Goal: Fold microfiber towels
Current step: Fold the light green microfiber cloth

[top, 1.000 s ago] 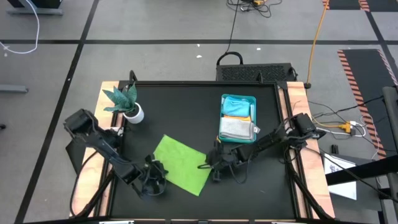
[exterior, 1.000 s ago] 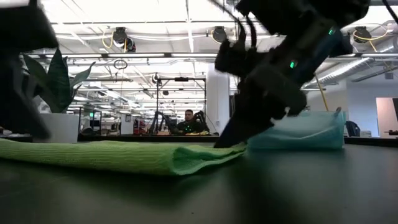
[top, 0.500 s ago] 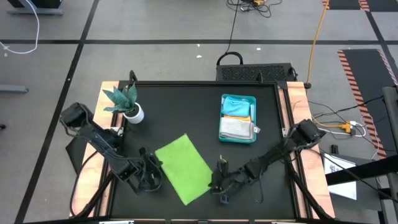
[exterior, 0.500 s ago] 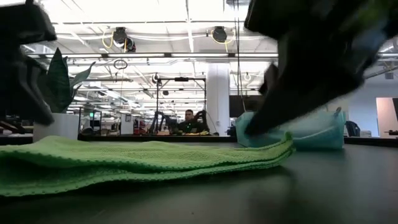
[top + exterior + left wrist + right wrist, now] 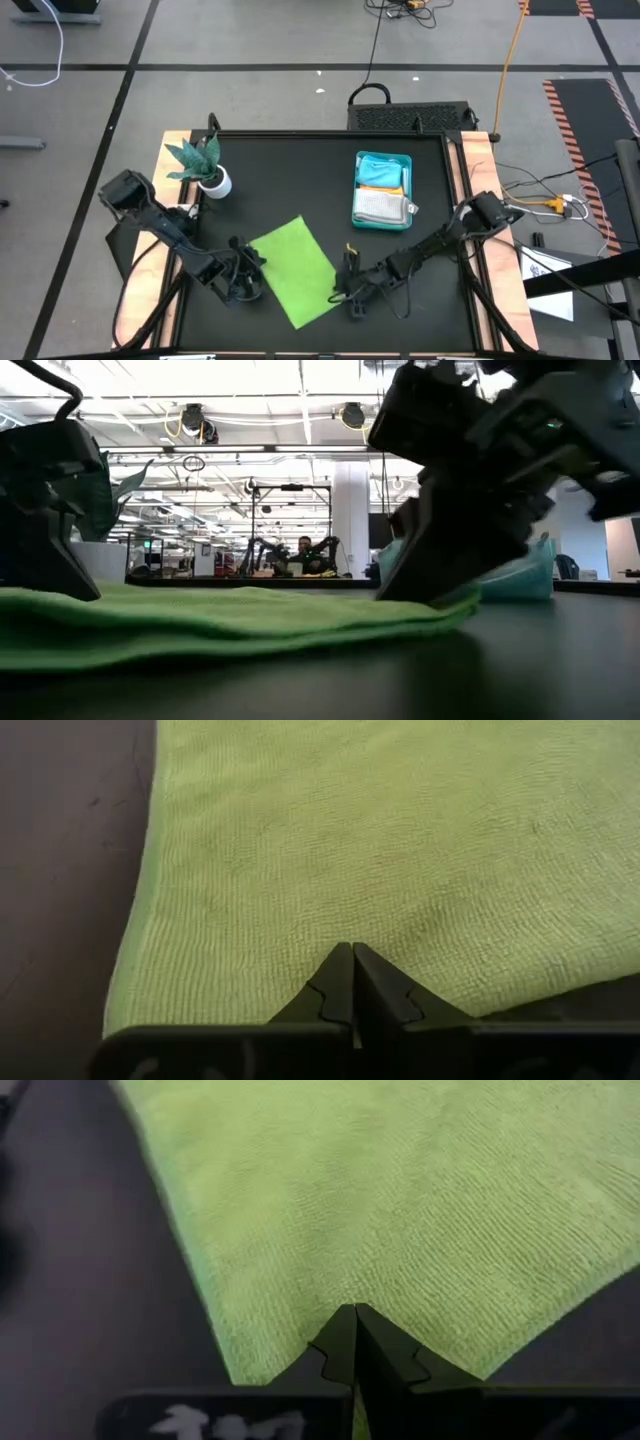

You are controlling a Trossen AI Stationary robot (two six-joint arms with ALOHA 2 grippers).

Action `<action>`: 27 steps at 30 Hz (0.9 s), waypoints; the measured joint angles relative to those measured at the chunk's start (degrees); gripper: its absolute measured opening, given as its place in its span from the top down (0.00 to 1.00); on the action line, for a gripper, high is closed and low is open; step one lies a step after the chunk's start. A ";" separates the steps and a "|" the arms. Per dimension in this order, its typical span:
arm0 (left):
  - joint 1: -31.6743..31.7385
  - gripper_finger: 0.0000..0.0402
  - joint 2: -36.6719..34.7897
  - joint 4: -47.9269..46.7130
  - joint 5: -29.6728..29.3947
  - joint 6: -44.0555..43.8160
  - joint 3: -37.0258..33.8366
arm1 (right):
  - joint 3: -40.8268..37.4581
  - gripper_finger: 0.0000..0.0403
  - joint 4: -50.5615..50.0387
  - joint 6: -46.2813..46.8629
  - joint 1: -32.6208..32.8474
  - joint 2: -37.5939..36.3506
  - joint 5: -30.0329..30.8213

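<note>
The lime green microfiber towel [image 5: 292, 272] lies flat on the black table as a slanted rectangle. My left gripper [image 5: 250, 265] is shut at its left corner. My right gripper [image 5: 342, 292] is shut at its near right corner. The left wrist view shows the left gripper [image 5: 352, 950] on green cloth. The right wrist view shows the same for the right gripper [image 5: 355, 1312]. In the low view the towel [image 5: 230, 622] stretches between the left gripper [image 5: 55, 565] and the right gripper [image 5: 430, 585]. Two more towels, pale blue [image 5: 380, 172] and white-grey [image 5: 378, 207], lie in the teal tray [image 5: 405, 160]. My left gripper has its shut fingertips on the towel's left corner [image 5: 300, 975], coming slanting down from the table's left. The cloth puckers slightly toward the tips. One layer or several, I cannot tell. The towel rests flat on the table. My right gripper has its shut fingertips on the towel's near right corner [image 5: 300, 1345], coming slanting down from the table's right. The gripper's body hides the corner's tip. The towel stays flat on the table, slack.
A small green plant in a white pot [image 5: 208, 170] stands at the far left. The teal tray sits at the far right of the table. Bare black table [image 5: 300, 175] lies between them, and more [image 5: 430, 310] at the near right.
My right gripper has moved toward the table's near edge, dragging its corner of the green towel. My left gripper has shifted slightly toward the far edge. The towel has turned about on the table and still lies flat.
</note>
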 joint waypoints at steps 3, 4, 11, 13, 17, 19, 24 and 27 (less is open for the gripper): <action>-0.02 0.99 -0.79 0.23 0.30 0.68 -1.20 | 0.13 1.00 5.66 -0.09 1.04 2.29 -3.04; -0.01 0.98 -1.33 -0.19 0.36 1.50 -1.42 | 0.13 1.00 7.39 -0.32 1.64 3.13 -2.86; 0.32 0.99 -6.86 0.70 2.44 5.17 -1.21 | 2.92 1.00 9.82 -3.44 3.90 5.02 -1.41; -0.31 0.99 -8.05 3.55 2.22 5.49 -1.28 | 3.51 1.00 9.67 -4.48 4.20 4.11 -1.53; -2.38 0.98 -7.86 14.75 0.67 10.96 -1.24 | 4.22 1.00 10.17 -6.22 4.08 2.09 -1.45; -3.43 0.99 -6.73 22.10 -0.35 14.64 -1.20 | 4.21 1.00 10.00 -6.76 3.55 1.67 -1.43; -4.83 0.98 -1.04 38.95 -0.71 21.46 -1.18 | 4.15 1.00 8.52 -7.15 1.00 1.15 -1.39; -4.83 0.99 4.33 45.43 -0.70 21.89 -1.18 | 3.86 1.00 4.67 -7.16 -1.13 1.21 -1.32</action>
